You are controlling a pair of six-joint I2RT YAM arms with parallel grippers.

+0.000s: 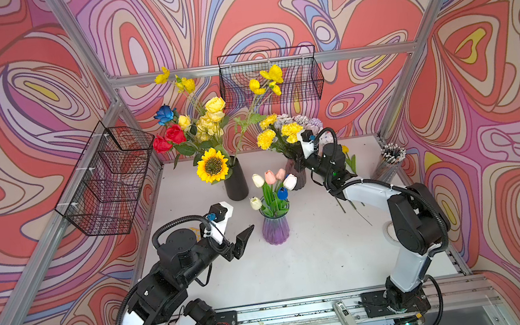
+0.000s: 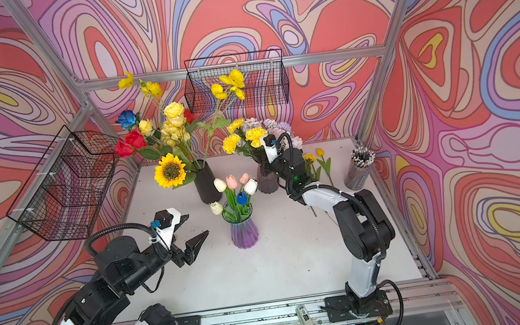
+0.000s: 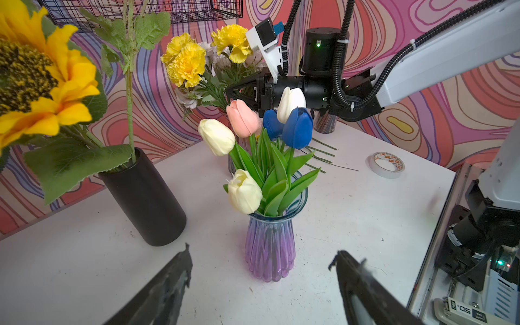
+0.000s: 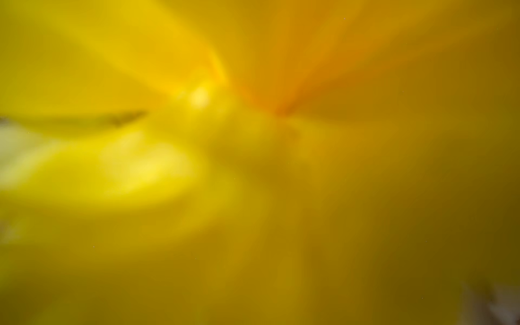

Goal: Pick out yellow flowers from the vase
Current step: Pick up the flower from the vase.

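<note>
Yellow marigolds (image 1: 290, 130) stand with pale purple blooms in a dark glass vase (image 1: 299, 175) at the back. My right gripper (image 3: 228, 91) reaches into that bunch just under the blooms. Its jaws are shut to a point on a green marigold stem, and a yellow blur fills the right wrist view. A sunflower (image 1: 212, 165), yellow roses (image 1: 214, 106) and small yellow blossoms (image 1: 271, 75) stand in the black vase (image 1: 236, 183). A yellow tulip (image 2: 320, 152) and a marigold (image 2: 309, 158) lie on the table behind the right arm. My left gripper (image 2: 197, 224) hangs open, facing the purple vase (image 1: 275, 230).
White, pink and blue tulips (image 1: 274, 181) fill the purple vase; red and blue roses (image 1: 168, 137) share the black vase. Wire baskets hang on the back wall (image 1: 270, 77) and the left wall (image 1: 109, 178). A pen holder (image 1: 390, 161) and a tape roll (image 3: 387, 164) stand at the right.
</note>
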